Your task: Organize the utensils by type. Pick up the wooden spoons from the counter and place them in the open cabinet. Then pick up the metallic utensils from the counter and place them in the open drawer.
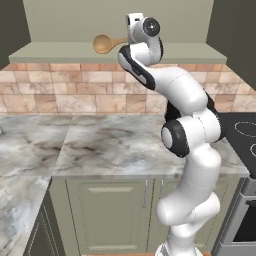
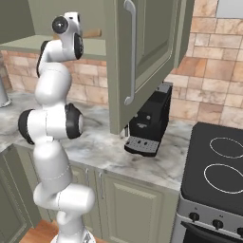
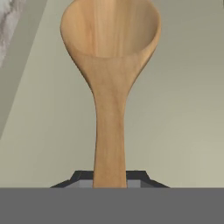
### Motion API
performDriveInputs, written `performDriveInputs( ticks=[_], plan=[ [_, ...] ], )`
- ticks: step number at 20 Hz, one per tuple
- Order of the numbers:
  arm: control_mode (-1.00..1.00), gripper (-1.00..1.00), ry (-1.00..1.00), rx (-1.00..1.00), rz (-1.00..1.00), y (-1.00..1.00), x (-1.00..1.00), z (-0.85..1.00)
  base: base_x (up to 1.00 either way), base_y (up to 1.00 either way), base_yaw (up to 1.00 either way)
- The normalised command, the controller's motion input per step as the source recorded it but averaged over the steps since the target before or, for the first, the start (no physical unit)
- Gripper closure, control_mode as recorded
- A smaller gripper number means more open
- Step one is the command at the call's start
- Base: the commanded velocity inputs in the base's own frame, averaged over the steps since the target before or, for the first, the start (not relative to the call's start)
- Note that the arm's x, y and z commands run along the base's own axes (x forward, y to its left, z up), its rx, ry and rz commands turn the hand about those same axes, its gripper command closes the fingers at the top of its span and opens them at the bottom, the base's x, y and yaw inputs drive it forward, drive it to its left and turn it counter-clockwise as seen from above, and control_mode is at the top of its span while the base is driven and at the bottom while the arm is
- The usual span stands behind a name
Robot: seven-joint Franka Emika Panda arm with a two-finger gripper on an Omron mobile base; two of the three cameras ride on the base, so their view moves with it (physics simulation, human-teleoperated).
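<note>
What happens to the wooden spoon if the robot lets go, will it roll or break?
The wooden spoon looks thick and solid, so it probably stays stiff and won't break. Its rounded bowl might make it rock or tip a little on the flat cabinet shelf. The gripper holds the handle end, so the bowl end may droop.

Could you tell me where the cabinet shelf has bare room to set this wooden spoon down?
The cabinet shelf is bare left of the wooden spoon, out to its left end. In the hand view, flat shelf lies on both sides of the spoon. It is crowded only where the arm and gripper reach in.
</note>
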Motion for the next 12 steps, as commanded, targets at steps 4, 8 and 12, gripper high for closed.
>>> performDriveInputs(
  ticks=[4,8,12],
  plan=[
    [-1.00,1.00,0.06,0.11,0.02,0.00,0.20,-0.06,0.00,0.00,0.00],
    [-1.00,1.00,0.11,0.10,0.02,-0.01,0.28,-0.04,0.00,0.00,0.00],
    [-1.00,1.00,0.08,0.05,0.04,0.00,0.35,0.00,0.00,0.00,0.00]
  ],
)
